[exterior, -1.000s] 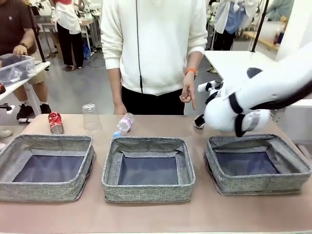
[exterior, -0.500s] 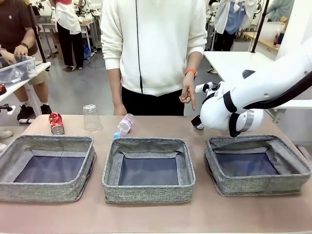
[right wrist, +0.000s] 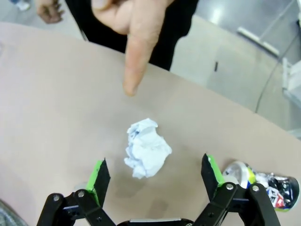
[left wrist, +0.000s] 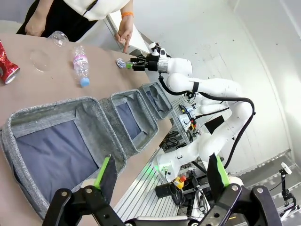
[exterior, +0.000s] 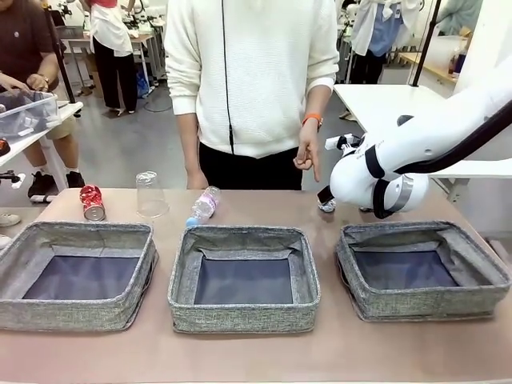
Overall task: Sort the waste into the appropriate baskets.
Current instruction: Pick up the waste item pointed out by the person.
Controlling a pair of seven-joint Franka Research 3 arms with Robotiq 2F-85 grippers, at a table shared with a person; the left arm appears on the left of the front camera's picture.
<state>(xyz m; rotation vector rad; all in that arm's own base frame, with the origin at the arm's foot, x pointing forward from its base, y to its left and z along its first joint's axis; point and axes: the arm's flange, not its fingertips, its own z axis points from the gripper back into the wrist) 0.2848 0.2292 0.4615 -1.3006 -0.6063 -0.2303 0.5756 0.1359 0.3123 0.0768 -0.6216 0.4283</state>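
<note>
right hand (right wrist: 154, 162): jaws spread | paper ball (right wrist: 147, 148): just ahead | person's finger (right wrist: 136, 61): pointing near

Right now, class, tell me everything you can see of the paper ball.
The paper ball is white, crumpled into a loose lump with sharp creases and grey shading in its folds. It lies on the brown table, resting on nothing else. A person's finger points down at it without touching. The right gripper frames it with open jaws, both pads clear of it. A crushed can lies apart to one side.
</note>
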